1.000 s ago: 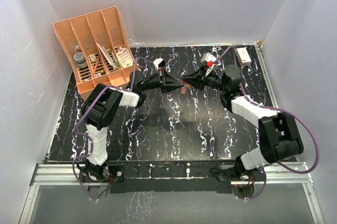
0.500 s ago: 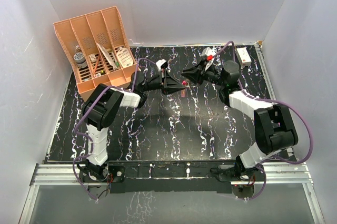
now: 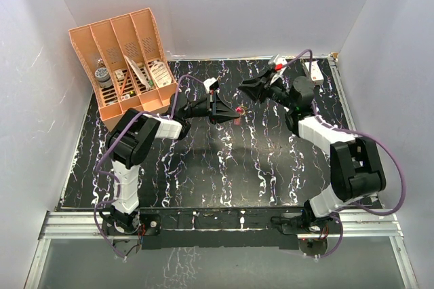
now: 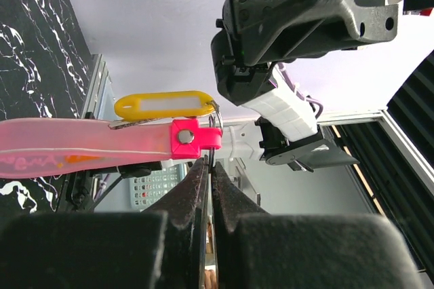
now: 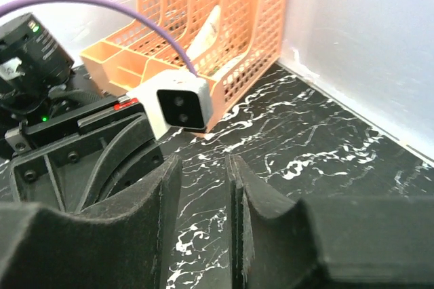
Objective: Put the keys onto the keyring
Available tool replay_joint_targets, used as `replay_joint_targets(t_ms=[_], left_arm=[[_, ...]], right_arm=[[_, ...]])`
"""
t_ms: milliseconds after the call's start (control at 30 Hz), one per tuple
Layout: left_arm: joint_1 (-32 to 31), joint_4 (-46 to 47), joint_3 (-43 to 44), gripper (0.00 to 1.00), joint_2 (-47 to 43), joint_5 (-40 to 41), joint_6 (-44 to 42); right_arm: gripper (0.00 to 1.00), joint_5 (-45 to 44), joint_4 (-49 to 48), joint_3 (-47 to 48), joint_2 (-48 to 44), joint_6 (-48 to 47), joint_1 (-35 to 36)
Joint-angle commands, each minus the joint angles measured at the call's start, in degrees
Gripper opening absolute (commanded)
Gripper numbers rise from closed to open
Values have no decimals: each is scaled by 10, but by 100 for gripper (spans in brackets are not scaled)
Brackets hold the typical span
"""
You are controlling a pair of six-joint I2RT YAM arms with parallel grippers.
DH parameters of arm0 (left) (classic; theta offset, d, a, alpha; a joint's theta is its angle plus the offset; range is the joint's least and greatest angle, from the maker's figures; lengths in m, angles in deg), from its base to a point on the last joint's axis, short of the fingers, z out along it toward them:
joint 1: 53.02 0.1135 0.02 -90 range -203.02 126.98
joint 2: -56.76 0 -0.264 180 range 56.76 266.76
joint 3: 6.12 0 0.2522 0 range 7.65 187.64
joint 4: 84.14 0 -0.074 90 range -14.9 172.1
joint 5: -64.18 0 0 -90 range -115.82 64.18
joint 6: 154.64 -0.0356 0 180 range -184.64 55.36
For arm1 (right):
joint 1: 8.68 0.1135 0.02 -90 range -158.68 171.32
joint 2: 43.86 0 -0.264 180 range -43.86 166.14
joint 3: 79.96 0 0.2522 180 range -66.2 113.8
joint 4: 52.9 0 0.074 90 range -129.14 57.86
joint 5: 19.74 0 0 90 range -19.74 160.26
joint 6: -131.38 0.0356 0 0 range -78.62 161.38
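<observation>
My left gripper (image 4: 209, 161) is shut on the small metal ring (image 4: 215, 119) of the keyring and holds it above the table. The pinkish-red strap (image 4: 81, 146) runs left from the ring's red clasp. A yellow oblong piece (image 4: 163, 106) with a pale middle hangs at the same ring, with a thin metal sliver below it; I cannot tell whether this is the key. In the top view the left gripper (image 3: 232, 108) holds the strap (image 3: 239, 110) at mid-table. My right gripper (image 3: 245, 88) is open and empty, apart from it to the back right; it also shows open in its own wrist view (image 5: 200, 167).
An orange slotted file organizer (image 3: 125, 58) with small items stands at the back left, also in the right wrist view (image 5: 224, 24). A small white box (image 3: 313, 70) lies at the back right. The black marbled table (image 3: 224, 167) is walled in white.
My right gripper was touching the left gripper's tip at the keyring; it has let go and drawn back up and to the right. The left gripper has stayed shut on the ring.
</observation>
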Motion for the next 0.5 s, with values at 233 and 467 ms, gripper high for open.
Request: replay_joint_targets(t_ms=[233,467], left_arm=[[12,202,40,0,-4,-33,-4],[13,202,65,0,17,-36,0]], right_arm=[[35,-118,85,-67,-155,35,-15],[34,-164,234,-33,-184,110,-15]])
